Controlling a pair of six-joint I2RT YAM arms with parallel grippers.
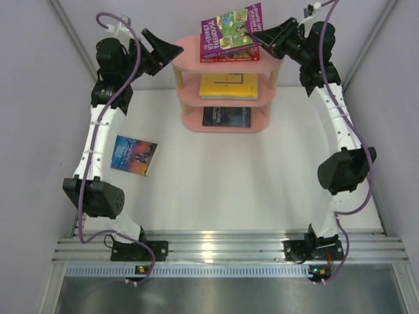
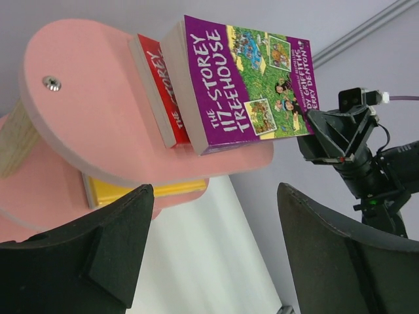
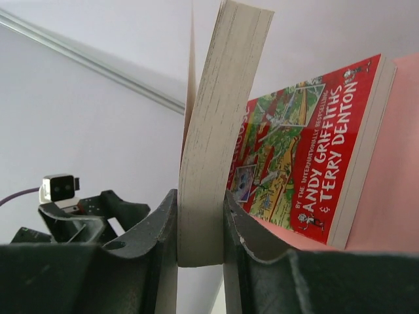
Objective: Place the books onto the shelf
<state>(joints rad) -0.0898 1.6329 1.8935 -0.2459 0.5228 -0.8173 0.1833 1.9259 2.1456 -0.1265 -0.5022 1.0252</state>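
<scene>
1. The pink shelf (image 1: 185, 51) stands at 12 o'clock on the white table (image 1: 262, 176); it has three oval boards on pale wooden posts.
2. The right gripper (image 1: 260, 35) is at the 3 o'clock edge of the purple book "The 117-Storey Treehouse" (image 1: 229, 29); the right wrist view shows its jaws narrowed and clamped on the book's page block (image 3: 216, 131), with both fingers (image 3: 157, 242) pressed against it.
3. The purple book is tilted over the top board, above the red book (image 1: 230, 56); its lower edge seems to rest on the red cover, though the contact is not clear from any view.
4. The red book lies flat on the top board; it bears the names Andy Griffiths and Terry Denton.
5. The yellow book (image 1: 229, 86) lies on the middle board; the dark navy book (image 1: 226, 116) lies on the lowest board.
6. The blue book with an orange glow (image 1: 134, 155) lies flat on the table, at 8 o'clock from the shelf and well apart from it.
7. The left gripper (image 1: 167, 51) hangs at 9 o'clock of the top board; its jaws are spread wide and hold nothing, pointing at the shelf's edge.
</scene>
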